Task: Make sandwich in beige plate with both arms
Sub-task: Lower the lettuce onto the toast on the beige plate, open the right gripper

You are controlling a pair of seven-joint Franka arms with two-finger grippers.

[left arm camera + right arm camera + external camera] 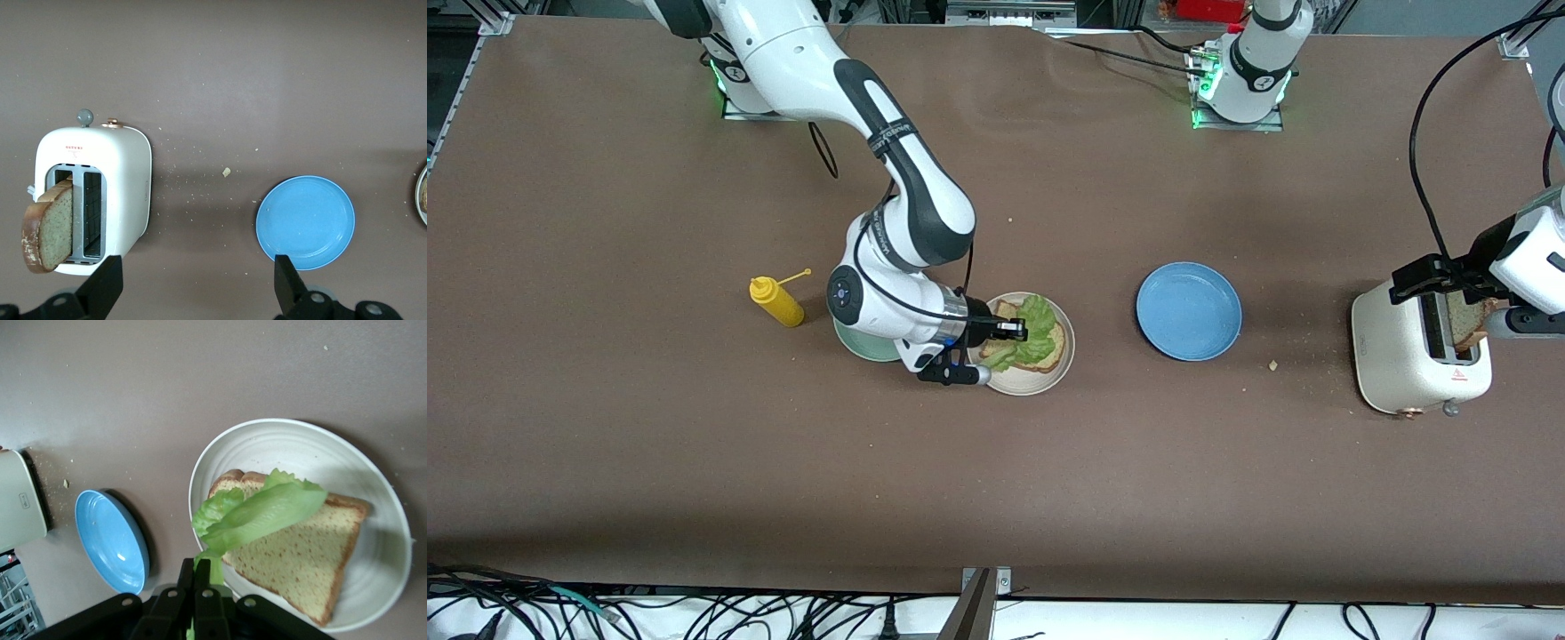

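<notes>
Three plates sit mid-surface, with the toaster [1421,351] about level with them at the left arm's end. On the beige plate [1040,382] lies one bread slice [1054,348] with a green lettuce leaf [1032,333] draped over it. The right gripper [1021,331] hangs low over this plate, its fingers pinched narrow on the stem end of the lettuce, as the right wrist view shows. Just beside the beige plate, toward the right arm's end, a mint plate [863,351] peeks from under the right arm's wrist, and a yellow squeeze bottle [776,301] lies a little farther along. A blue plate [1189,311] rests between the beige plate and the toaster, crumbs scattered near it. A second slice [48,230] leans out of a toaster slot, tilted. The left gripper [193,283] hovers over the surface beside the toaster, fingers spread wide and holding nothing, well apart from that slice
</notes>
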